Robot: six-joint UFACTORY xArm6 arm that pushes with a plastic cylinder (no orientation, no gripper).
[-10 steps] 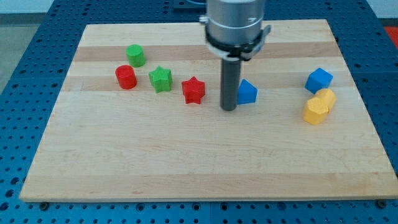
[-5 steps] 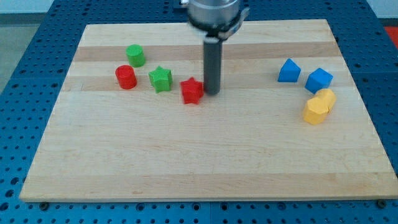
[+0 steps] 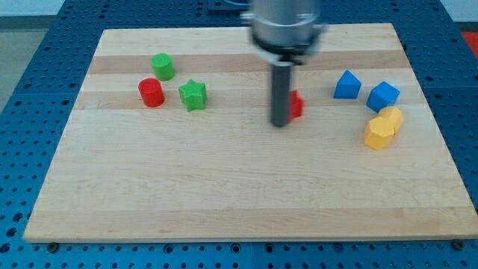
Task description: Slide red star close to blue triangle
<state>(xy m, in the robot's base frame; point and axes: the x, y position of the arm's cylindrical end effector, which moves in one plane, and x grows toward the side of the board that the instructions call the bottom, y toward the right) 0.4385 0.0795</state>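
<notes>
The red star (image 3: 296, 105) lies near the middle of the wooden board (image 3: 224, 194), mostly hidden behind my rod. My tip (image 3: 280, 124) rests on the board just to the view's left of the star, touching or nearly touching it. The blue triangle (image 3: 346, 85) sits to the view's right of the star, a short gap away and slightly higher in the view.
A blue cube (image 3: 383, 96) and two yellow blocks (image 3: 382, 128) sit at the view's right, by the triangle. A green cylinder (image 3: 162, 66), a red cylinder (image 3: 151, 93) and a green star (image 3: 193, 95) sit at the view's left.
The blue triangle jumped right to beside the blue cube. My tip went left to the red star, then swept right, and the star has slid right with it toward the triangle.
</notes>
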